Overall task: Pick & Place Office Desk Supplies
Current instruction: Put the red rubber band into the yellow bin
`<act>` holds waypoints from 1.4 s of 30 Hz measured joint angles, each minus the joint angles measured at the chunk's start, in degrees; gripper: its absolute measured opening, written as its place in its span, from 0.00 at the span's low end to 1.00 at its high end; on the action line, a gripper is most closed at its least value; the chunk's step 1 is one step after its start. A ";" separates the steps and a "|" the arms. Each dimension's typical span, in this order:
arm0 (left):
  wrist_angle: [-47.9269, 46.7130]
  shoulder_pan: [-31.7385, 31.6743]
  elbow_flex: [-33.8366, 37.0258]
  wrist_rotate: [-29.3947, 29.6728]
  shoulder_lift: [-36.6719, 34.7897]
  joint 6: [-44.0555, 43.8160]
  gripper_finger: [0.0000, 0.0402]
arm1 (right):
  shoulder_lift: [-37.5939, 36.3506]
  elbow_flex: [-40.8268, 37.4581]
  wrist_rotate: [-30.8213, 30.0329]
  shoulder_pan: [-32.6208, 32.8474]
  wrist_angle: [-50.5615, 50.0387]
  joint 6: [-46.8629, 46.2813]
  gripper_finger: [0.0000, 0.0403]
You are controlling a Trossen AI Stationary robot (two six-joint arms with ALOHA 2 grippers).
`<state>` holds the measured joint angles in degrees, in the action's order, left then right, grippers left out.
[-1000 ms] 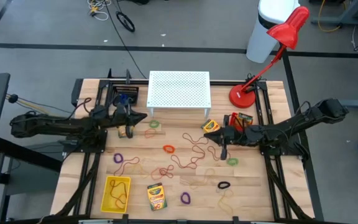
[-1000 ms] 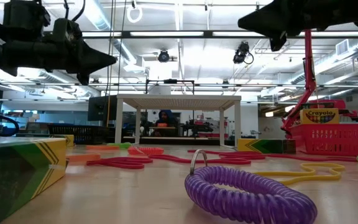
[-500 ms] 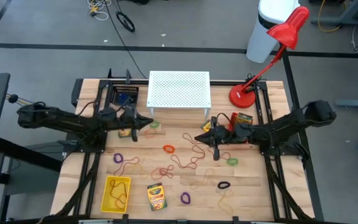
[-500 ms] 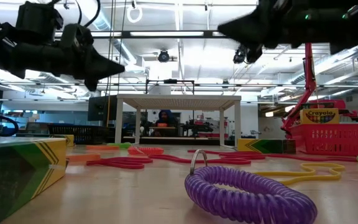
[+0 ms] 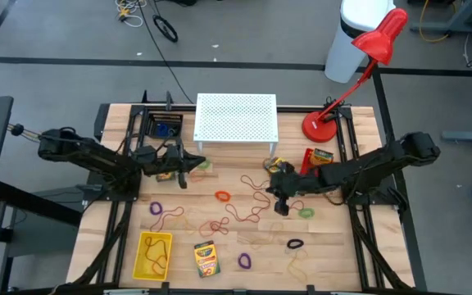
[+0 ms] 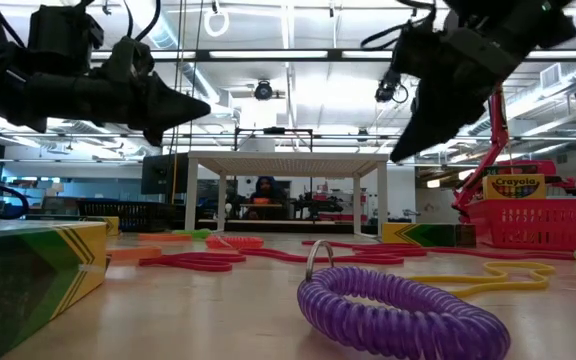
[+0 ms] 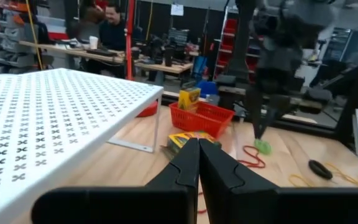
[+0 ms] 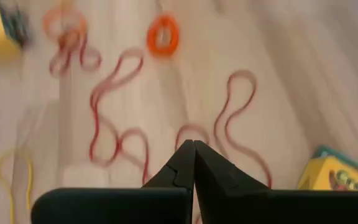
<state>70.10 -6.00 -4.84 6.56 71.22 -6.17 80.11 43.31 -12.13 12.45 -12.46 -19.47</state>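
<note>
Small supplies lie scattered on the wooden table (image 5: 342, 246): reddish-tan rubber bands (image 5: 252, 205), an orange loop (image 5: 222, 196), purple loops (image 5: 156, 209), green loops (image 5: 306, 212), a black loop (image 5: 295, 243) and a crayon box (image 5: 206, 258). Another crayon box (image 5: 275, 166) lies by the white stand. My right gripper (image 5: 272, 192) is shut and tipped down above the rubber bands (image 8: 114, 134), touching nothing. My left gripper (image 5: 200, 162) is shut, held level in the air beside the stand's left front leg. In the low view a purple coil loop (image 6: 398, 315) lies nearest.
The white perforated stand (image 5: 236, 117) occupies the far middle, with the red lamp base (image 5: 319, 125) to its right. A red basket (image 5: 318, 157) holding a crayon box sits near the right arm. A yellow tray (image 5: 154, 252) lies at the near left. People sit beyond the table (image 7: 110, 15).
My right gripper has moved down toward the table and tipped nose-down over the rubber bands, staying shut. My left gripper has advanced toward the table's middle, near the stand's left front leg, also staying shut. No supplies have moved.
</note>
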 joint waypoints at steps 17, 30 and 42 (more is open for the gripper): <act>0.15 0.15 -6.89 -3.01 11.74 2.62 0.03 | 20.57 17.79 4.20 3.67 -21.71 3.95 0.51; 0.25 0.15 -6.89 -2.53 12.00 2.80 0.03 | 25.64 17.90 3.76 3.67 -20.67 -4.70 0.56; 0.13 0.15 -6.89 -5.30 12.00 0.90 0.03 | 25.54 17.79 2.77 3.66 -19.89 -4.73 0.10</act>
<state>70.24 -5.85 -11.73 1.26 83.22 -5.28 105.65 61.10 -9.37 16.11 -32.35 -24.20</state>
